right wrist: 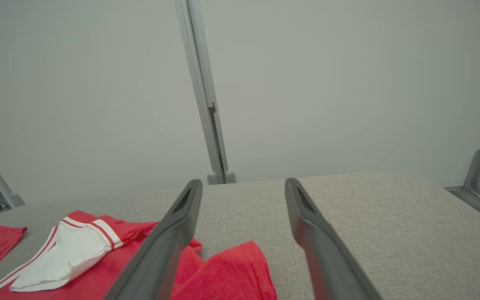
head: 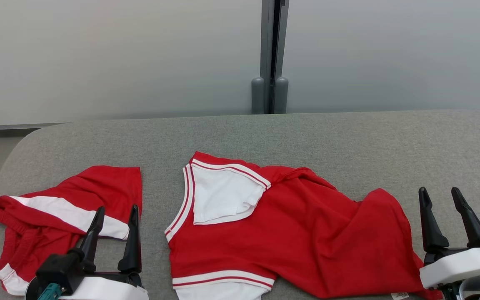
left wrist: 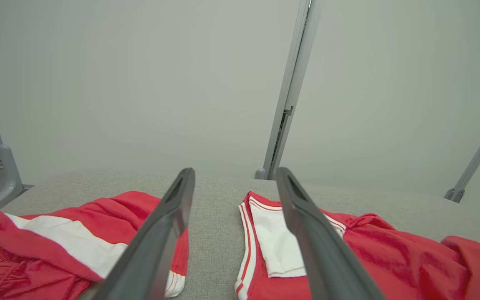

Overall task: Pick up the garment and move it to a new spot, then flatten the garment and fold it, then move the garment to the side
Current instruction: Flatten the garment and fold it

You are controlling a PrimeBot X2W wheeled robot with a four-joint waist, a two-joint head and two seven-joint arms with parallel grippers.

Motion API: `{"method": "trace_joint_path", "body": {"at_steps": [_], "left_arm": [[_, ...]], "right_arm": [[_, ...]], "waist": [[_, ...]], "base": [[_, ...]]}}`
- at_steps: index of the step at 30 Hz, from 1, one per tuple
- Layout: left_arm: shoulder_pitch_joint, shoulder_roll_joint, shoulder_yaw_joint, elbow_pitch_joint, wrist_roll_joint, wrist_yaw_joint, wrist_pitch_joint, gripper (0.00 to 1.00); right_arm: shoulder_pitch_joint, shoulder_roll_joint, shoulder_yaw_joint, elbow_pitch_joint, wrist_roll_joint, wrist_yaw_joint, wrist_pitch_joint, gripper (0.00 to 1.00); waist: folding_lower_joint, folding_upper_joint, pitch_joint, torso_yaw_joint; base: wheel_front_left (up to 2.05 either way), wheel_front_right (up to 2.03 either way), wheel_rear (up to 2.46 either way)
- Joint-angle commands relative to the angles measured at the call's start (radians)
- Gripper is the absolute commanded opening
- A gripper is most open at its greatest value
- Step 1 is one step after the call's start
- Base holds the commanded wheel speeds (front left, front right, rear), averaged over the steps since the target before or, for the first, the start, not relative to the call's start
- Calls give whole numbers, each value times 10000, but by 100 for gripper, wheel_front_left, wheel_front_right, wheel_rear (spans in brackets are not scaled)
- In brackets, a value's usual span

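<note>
**Both tools waiting open beside a rumpled shirt**

The left tool (head: 117, 208) is standing wide open and holding nothing, its fingers hovering over the near edge of the red shorts (head: 111, 183). The right tool (head: 439, 190) is likewise gaping and empty, sitting just beside the right end of the red shirt (head: 306, 233). The shirt is lying crumpled at the middle of the grey surface (head: 348, 137), one white sleeve folding over its chest and its right half bunching into ridges.

By my judgement, two things are threatening the pick-up. With two red garments lying near each other, the left tool may be closing on the shorts instead. A pinch on a ridge may be catching a single layer, leaving the shirt lifting twisted.
</note>
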Motion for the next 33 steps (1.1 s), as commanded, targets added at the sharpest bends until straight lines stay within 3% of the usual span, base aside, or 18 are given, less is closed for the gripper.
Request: {"method": "trace_joint_path", "body": {"at_steps": [1,27,33], "left_arm": [[20,12,72,34,61,-42,-15,100],[-64,-203,74,136,174,-296,36,100],[456,220,-459,-155,-424,-520,2197,100]], "right_arm": [[-119,-30,-27,3,-59,6,10,100],[-122,-113,115,-49,-45,6,318,100],[446,-903,-146,-592,251,6,1636,100]], "waist": [[0,0,-4,1],[0,0,5,14],[0,0,23,-40]], "base": [[0,0,0],[0,0,0],[0,0,0]]}}
